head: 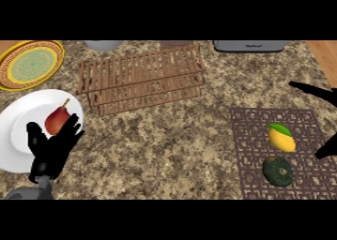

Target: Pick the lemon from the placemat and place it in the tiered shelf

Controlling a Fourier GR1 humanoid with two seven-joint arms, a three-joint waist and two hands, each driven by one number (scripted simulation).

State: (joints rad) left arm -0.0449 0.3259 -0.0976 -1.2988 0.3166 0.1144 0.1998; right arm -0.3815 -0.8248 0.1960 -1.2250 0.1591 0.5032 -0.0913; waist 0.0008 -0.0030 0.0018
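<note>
A yellow lemon (281, 138) with a green end lies on the brown patterned placemat (254, 140) at the right. Below it on the same mat sits a dark green round fruit (278, 171). The wooden slatted tiered shelf (141, 78) stands at the upper middle of the counter. My right hand (333, 143) shows at the right edge, open, with fingers spread just right of the lemon and not touching it. My left hand (51, 147) rests open at the lower left, fingers up, over a white plate.
A white plate (18, 126) at the left holds a red pear (57, 119). A yellow patterned plate (28, 63) lies at the upper left. A grey bowl (103, 45) and a grey appliance (250, 46) stand along the back edge.
</note>
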